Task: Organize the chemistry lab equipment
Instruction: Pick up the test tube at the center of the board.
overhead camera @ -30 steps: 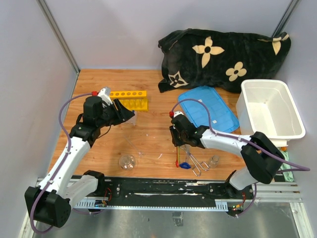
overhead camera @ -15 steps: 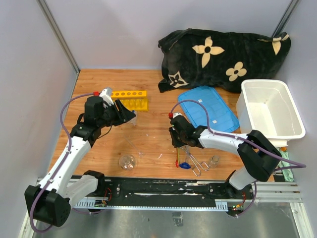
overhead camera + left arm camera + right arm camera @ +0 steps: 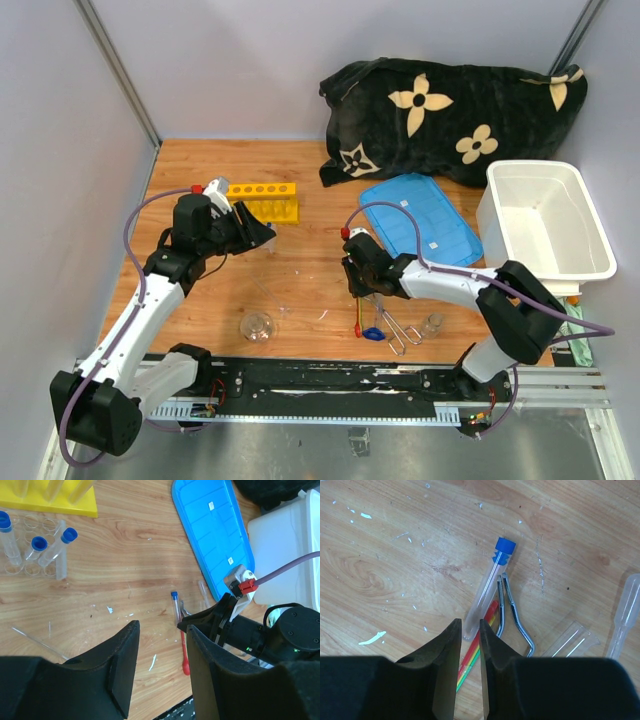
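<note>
A blue-capped test tube (image 3: 487, 590) lies on the wood beside the metal tongs (image 3: 514, 617) and over the red-handled spatula (image 3: 470, 665). My right gripper (image 3: 468, 625) is low over them. Its jaws have closed to a narrow gap and are closing on the tube's closed end. That tube (image 3: 175, 605) and the spatula (image 3: 184, 652) also show in the left wrist view. My left gripper (image 3: 161, 630) hangs open and empty above the table, near the yellow rack (image 3: 262, 200). Beside the rack (image 3: 45, 497) stand three capped tubes (image 3: 59, 550) in a clear holder. A glass flask (image 3: 258, 325) and a small beaker (image 3: 432, 323) stand near the front.
A blue lid (image 3: 420, 220) lies flat at the middle right, with the white tub (image 3: 550, 225) beyond it. A black flowered cloth (image 3: 450, 105) is heaped at the back. A clear pipette (image 3: 625, 605) lies right of the tongs.
The right gripper's jaws have narrowed around the test tube's end and the arm has edged slightly down. The left arm has barely shifted.
</note>
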Available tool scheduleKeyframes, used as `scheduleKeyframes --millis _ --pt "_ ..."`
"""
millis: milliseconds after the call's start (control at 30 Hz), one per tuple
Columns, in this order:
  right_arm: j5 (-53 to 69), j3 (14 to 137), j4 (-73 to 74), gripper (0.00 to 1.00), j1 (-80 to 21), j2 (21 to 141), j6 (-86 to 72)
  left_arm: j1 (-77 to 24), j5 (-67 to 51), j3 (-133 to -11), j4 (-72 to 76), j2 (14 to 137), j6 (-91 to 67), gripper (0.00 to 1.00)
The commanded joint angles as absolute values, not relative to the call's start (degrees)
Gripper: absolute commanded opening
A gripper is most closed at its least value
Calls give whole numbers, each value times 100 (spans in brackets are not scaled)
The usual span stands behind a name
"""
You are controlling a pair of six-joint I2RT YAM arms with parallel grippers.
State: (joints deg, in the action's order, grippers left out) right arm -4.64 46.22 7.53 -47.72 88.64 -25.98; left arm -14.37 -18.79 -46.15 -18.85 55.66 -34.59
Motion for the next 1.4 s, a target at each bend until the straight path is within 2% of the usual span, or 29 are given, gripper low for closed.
scheduleKeyframes --millis 0,433,700,800,1067,1167,1367 --pt "-625 4570 730 22 -4738 8979 -2589 -1479 -1944 -4641 -1846 5589 -3466 47" --pt "-479 4643 650 17 -4742 9302 -2511 -1511 -1947 -4619 -1846 5639 -3463 47" --pt "-424 4664 606 1 -4793 9142 -2324 -1535 -2221 -4569 -1738 5805 -3467 48" --pt "-510 4586 532 1 -4934 8725 -2179 -1536 -2700 -4479 -1397 5938 -3638 55" --pt "-1261 4491 602 1 -5847 7602 -1844 -1884 -3002 -4507 -1065 6438 -3877 56" --pt "-1512 4553 678 1 -6231 7382 -1829 -1999 -3237 -4510 -963 6687 -3863 62" --pt "-2102 4537 705 1 -6804 7105 -1827 -2059 -3750 -4273 -471 6972 -4063 62"
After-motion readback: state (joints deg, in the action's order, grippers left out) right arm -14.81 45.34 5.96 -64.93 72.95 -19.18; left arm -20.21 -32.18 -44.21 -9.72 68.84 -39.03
